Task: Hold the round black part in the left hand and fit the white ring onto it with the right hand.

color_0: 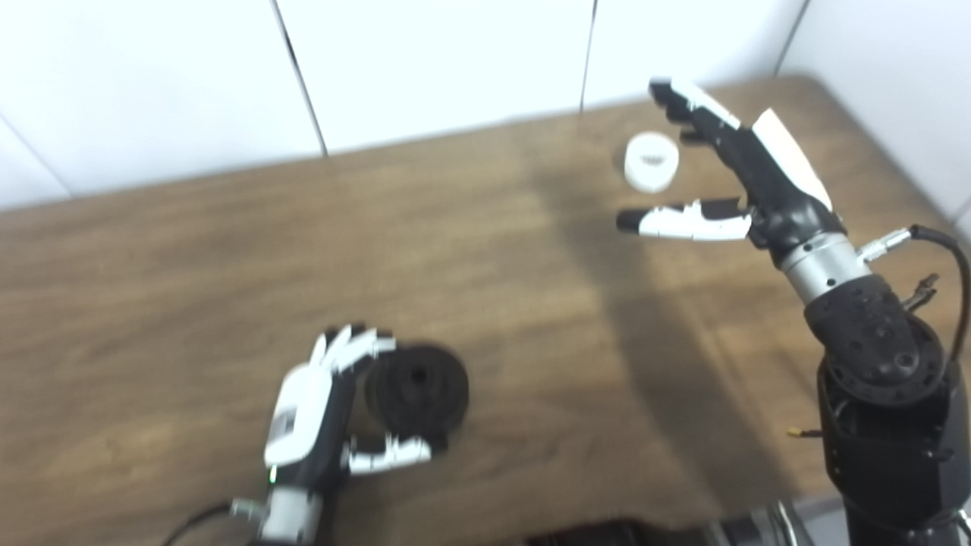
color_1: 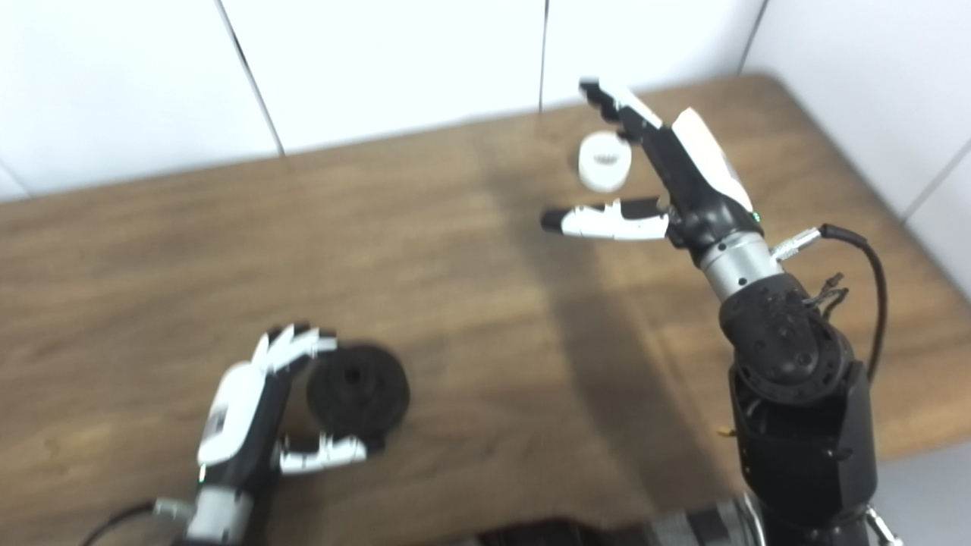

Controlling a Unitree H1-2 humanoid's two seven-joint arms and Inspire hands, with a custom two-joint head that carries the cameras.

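Note:
The round black part [color_0: 417,388] lies on the wooden table [color_0: 190,288] at the front left. My left hand [color_0: 326,409] sits against its left side, fingers curved over its top edge and thumb stretched under its near edge, not closed tight. The white ring [color_0: 651,161] lies at the back right of the table. My right hand [color_0: 728,182] is open just right of the ring, fingers reaching past its far side and thumb pointing left in front of it. The ring sits between fingers and thumb, apart from both.
A white panelled wall [color_0: 455,68] runs behind the table's far edge. The table's right corner [color_0: 819,83] is close behind the right hand. A black cable [color_0: 948,250] loops off the right forearm.

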